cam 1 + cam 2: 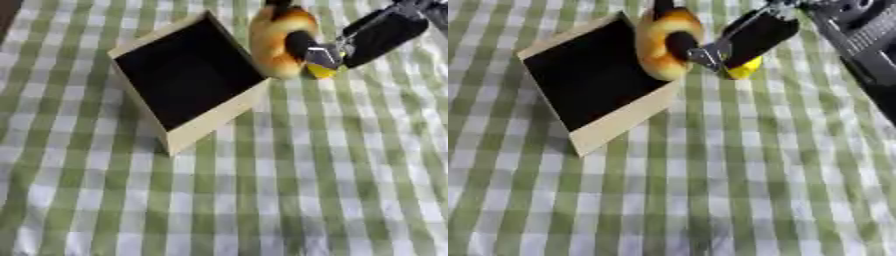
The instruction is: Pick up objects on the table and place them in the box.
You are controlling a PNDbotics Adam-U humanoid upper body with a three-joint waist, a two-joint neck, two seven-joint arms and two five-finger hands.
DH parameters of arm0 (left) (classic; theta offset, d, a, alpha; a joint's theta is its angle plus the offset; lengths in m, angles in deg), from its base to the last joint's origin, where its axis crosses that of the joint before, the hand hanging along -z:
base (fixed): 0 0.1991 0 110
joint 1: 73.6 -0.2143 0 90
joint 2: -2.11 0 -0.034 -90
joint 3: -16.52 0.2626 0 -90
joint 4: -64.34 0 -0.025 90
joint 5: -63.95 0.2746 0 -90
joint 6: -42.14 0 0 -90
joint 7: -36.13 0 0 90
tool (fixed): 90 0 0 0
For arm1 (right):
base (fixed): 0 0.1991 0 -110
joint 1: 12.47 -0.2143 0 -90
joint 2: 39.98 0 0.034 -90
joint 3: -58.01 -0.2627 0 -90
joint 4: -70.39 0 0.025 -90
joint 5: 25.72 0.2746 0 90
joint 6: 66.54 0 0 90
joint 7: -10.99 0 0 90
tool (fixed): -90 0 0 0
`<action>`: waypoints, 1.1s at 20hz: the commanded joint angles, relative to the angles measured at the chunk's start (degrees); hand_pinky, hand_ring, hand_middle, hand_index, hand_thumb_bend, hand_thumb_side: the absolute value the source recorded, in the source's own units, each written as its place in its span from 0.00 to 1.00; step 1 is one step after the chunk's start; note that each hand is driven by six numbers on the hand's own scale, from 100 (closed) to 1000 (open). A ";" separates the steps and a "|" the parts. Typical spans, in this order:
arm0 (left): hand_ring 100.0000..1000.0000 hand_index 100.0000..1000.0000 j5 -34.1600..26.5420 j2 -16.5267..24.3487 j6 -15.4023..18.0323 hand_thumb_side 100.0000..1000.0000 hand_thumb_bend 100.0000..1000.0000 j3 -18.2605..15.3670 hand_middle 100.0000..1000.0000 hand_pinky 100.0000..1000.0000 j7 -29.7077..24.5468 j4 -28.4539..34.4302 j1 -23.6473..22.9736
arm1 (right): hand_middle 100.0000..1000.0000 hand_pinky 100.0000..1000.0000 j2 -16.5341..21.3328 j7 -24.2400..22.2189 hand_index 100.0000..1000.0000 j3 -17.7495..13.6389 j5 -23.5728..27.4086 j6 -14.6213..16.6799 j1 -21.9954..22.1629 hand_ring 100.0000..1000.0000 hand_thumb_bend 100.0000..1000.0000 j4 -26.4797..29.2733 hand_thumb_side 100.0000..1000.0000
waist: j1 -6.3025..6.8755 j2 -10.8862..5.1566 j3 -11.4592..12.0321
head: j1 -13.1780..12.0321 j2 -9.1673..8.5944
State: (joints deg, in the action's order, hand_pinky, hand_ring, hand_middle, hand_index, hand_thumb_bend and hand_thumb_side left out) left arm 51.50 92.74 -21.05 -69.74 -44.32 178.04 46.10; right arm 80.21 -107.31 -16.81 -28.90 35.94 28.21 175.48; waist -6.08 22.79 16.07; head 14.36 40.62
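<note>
A cream-walled box (213,119) with a black inside stands on the checked cloth at the upper left. My right hand (378,34) reaches in from the upper right, its fingers curled round a rounded orange-brown, bread-like object (273,39). The object hangs at the box's right rim, partly over that rim in the right eye view. A small yellow thing (321,72) shows just under the hand; I cannot tell whether it lies on the cloth or is part of what I hold. My left hand shows in neither view.
The green-and-white checked cloth (289,190) covers the whole table. My right arm (868,45) runs down the upper right side of the right eye view.
</note>
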 commanded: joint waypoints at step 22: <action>0.72 0.84 -4.24 -1.30 -1.26 0.63 0.00 1.88 0.76 0.73 -4.22 0.90 3.18 | 0.66 0.86 -12.08 2.04 0.83 4.39 -22.29 6.67 -6.00 0.83 0.00 -19.74 0.00 | -0.66 -0.27 3.65 | 3.01 -1.63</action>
State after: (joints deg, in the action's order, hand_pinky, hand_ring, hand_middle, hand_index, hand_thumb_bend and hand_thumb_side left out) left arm 47.32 91.17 -22.05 -67.71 -48.51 178.04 48.93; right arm 67.48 -105.30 -12.11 -49.66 41.85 23.13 155.10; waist -7.48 23.73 19.73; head 17.54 39.62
